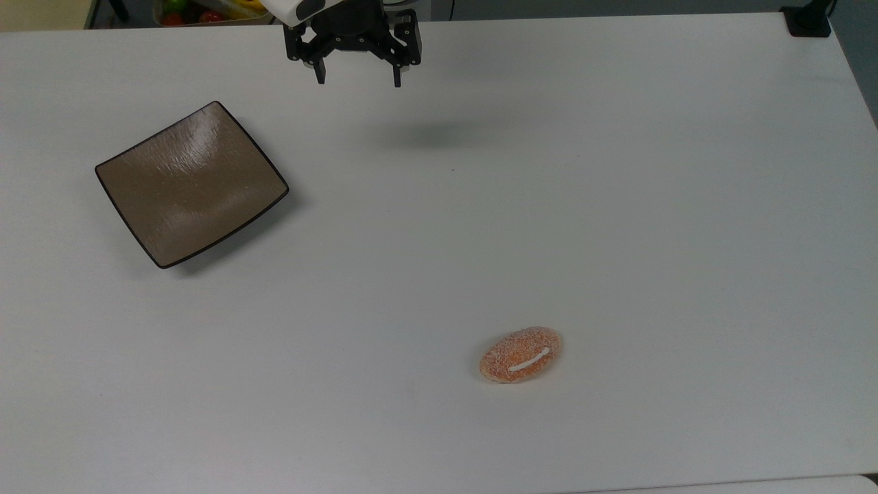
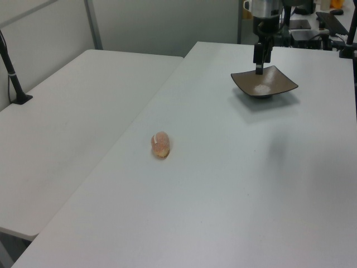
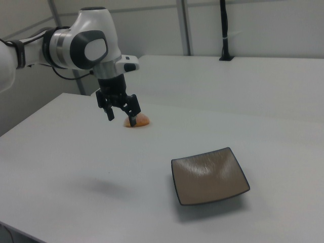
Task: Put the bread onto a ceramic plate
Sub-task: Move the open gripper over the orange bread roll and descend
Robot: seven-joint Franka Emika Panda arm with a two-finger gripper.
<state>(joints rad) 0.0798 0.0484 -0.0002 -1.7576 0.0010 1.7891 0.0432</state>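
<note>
The bread (image 1: pixel 520 355) is a small oval orange bun with a white stripe. It lies alone on the white table toward the top view's lower right, and it is also in the left view (image 2: pixel 160 144) and the right view (image 3: pixel 143 120). The square brown ceramic plate (image 1: pixel 192 183) sits empty at the top view's left (image 2: pixel 265 84) (image 3: pixel 210 175). My gripper (image 1: pixel 358 82) hangs open and empty above the table's far edge, well apart from both; in the left view (image 2: pixel 259 70) it overlaps the plate, and in the right view (image 3: pixel 121 120) one finger covers part of the bread.
A bin of colourful fruit (image 1: pixel 206 10) stands beyond the table's far edge. A black post base (image 1: pixel 809 20) occupies the top view's upper right corner. A second white table (image 2: pixel 72 111) with a black pole (image 2: pixel 11 67) adjoins at the left view's left.
</note>
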